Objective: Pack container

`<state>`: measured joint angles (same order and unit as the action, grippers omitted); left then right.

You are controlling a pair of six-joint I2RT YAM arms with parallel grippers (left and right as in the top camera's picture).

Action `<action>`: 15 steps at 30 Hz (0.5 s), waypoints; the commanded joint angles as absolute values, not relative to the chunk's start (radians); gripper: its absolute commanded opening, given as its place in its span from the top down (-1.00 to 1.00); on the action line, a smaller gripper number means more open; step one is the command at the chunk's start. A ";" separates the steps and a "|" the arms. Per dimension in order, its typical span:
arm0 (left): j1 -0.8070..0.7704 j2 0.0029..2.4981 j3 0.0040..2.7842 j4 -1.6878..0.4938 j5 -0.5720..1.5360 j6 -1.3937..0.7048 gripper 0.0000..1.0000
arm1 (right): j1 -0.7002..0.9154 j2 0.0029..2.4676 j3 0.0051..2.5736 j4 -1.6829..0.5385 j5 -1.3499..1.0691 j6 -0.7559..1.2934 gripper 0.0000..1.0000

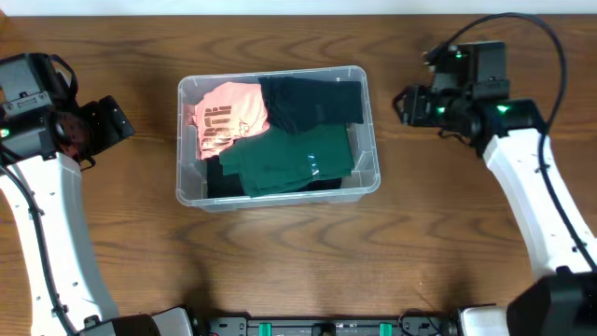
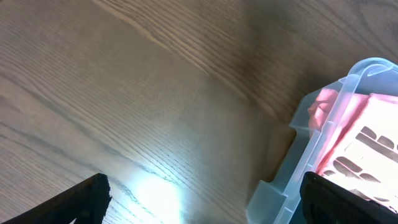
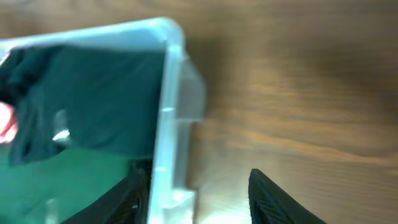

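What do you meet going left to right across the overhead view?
left gripper → container left wall → pink shirt → dark garment → right gripper. The green garment is left out because it overlaps both of the others.

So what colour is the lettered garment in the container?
The garment is pink; clearest in the overhead view.

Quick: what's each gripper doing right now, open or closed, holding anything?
Left gripper: open, holding nothing.
Right gripper: open, holding nothing.
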<state>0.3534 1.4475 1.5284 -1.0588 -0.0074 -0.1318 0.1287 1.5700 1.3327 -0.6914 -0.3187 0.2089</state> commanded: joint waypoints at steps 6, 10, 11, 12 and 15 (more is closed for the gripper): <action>0.358 1.450 1.527 -1.061 -0.016 -0.140 -0.96 | 0.175 1.679 1.328 -0.675 -0.369 0.178 0.14; 0.358 1.450 1.527 -1.062 -0.016 -0.140 -0.96 | 0.187 1.747 1.328 -0.656 -0.393 0.178 0.19; 0.358 1.450 1.527 -1.061 -0.016 -0.140 -0.96 | 0.193 1.765 1.328 -0.648 -0.398 0.178 0.19; 0.358 1.450 1.527 -1.061 -0.016 -0.140 -0.96 | 0.200 1.780 1.328 -0.643 -0.406 0.178 0.20; 0.358 1.450 1.527 -1.061 -0.016 -0.140 -0.96 | 0.223 1.814 1.328 -0.638 -0.415 0.178 0.21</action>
<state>0.3534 1.4475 1.5284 -1.0592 -0.0071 -0.1318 0.1799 1.7618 1.3388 -0.6247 -0.3847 0.1928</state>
